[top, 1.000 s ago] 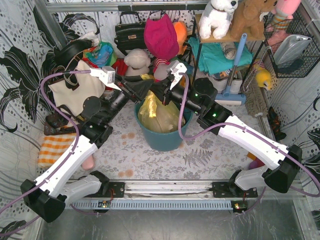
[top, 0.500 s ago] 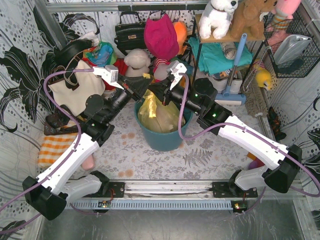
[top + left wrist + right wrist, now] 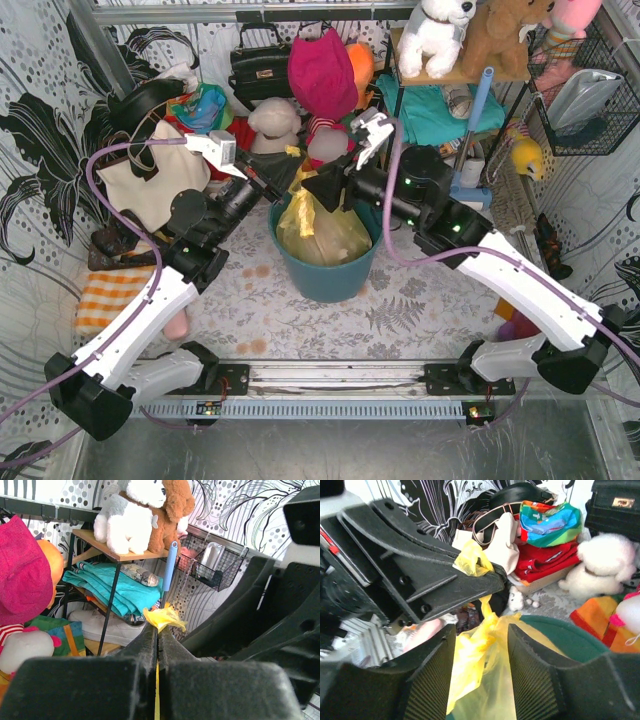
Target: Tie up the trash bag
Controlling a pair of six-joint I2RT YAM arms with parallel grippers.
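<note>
The yellow trash bag (image 3: pixel 322 236) sits in the teal bin (image 3: pixel 325 280), white paper showing through. My left gripper (image 3: pixel 289 186) is shut on one handle strip above the bin's left rim. In the left wrist view the strip's crumpled tip (image 3: pixel 163 617) sticks out past the closed fingers of that gripper (image 3: pixel 158 631). My right gripper (image 3: pixel 313 189) is open just above the bag's gathered neck. In the right wrist view the bag (image 3: pixel 482 680) lies between its spread fingers (image 3: pixel 432 682), and the left gripper's fingers (image 3: pixel 445 582) pinch the strip's tip (image 3: pixel 471 560) ahead.
A cream tote (image 3: pixel 150 180) stands at the left, a black handbag (image 3: pixel 262 65) and pink hat (image 3: pixel 322 70) behind the bin. A shelf with plush toys (image 3: pixel 440 30) and a wire basket (image 3: pixel 585 100) are at the back right. An orange checked cloth (image 3: pixel 105 295) lies left.
My right arm has drawn back to the right and slightly up. My left gripper has closed on the strip. The bag's neck stands about as tall as before.
</note>
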